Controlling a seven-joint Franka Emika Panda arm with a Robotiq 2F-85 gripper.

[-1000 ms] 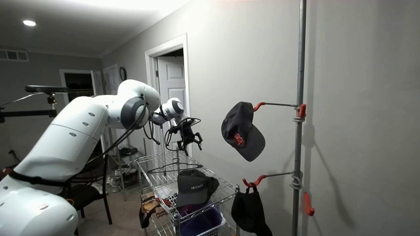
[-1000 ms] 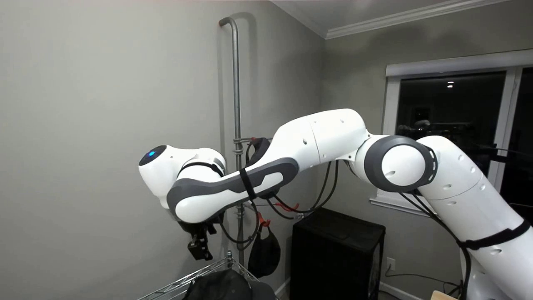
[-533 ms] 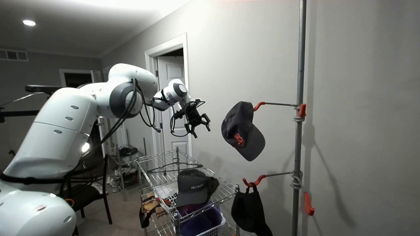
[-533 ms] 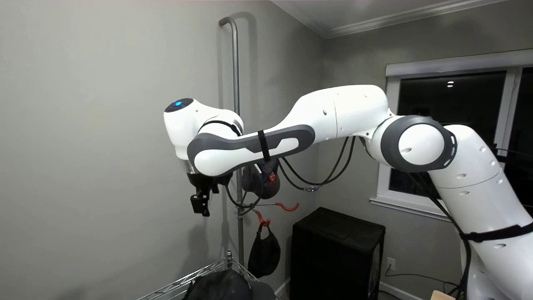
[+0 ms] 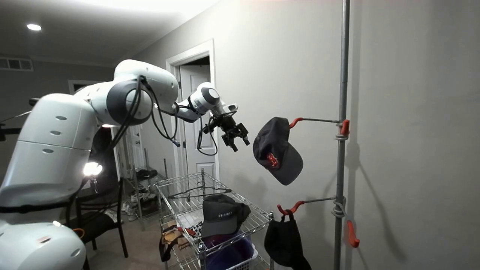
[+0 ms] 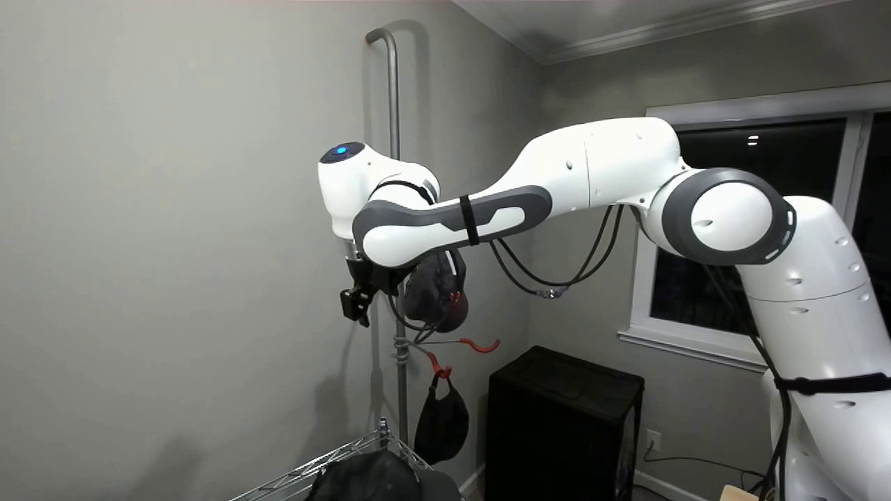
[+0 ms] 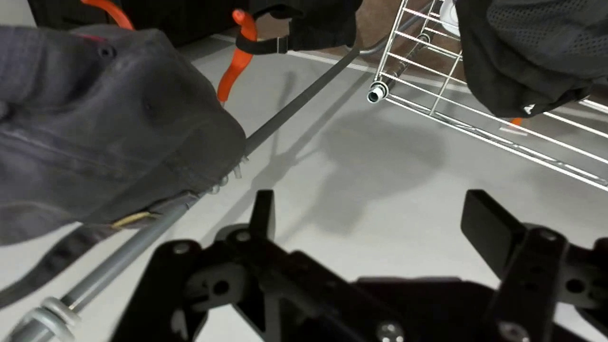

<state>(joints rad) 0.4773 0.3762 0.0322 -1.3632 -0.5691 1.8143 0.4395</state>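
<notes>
Arm (image 5: 52,150): raised, far end held above the wire-rack desk (image 5: 202,247). Metal pole (image 5: 341,168): stood upright, about 2 o'clock from the desk in an exterior view.

Caps, three seen. White-lettered cap (image 5: 223,213): laid on the desk's top shelf. Red-logo baseball cap (image 5: 275,144): suspended on the pole's 9 o'clock side. Plain black cap (image 5: 283,240): suspended lower, same side.

End effector (image 5: 240,145): fingers (image 7: 491,232) spread wide, nothing held. Nearest is the red-logo baseball cap, set at 3 o'clock from it in an exterior view, around 10 o'clock in the wrist view; no contact seen.

Hooks: red-logo baseball cap apparently carried by the upper hook (image 5: 296,120), exact catch point hidden. Strap of the plain black cap looped over the lower hook (image 5: 298,205).

Status, judged: two caps hung, white-lettered cap not hung. No grasp under way; end effector unloaded. Whether the red-logo baseball cap is securely seated can't be confirmed.
</notes>
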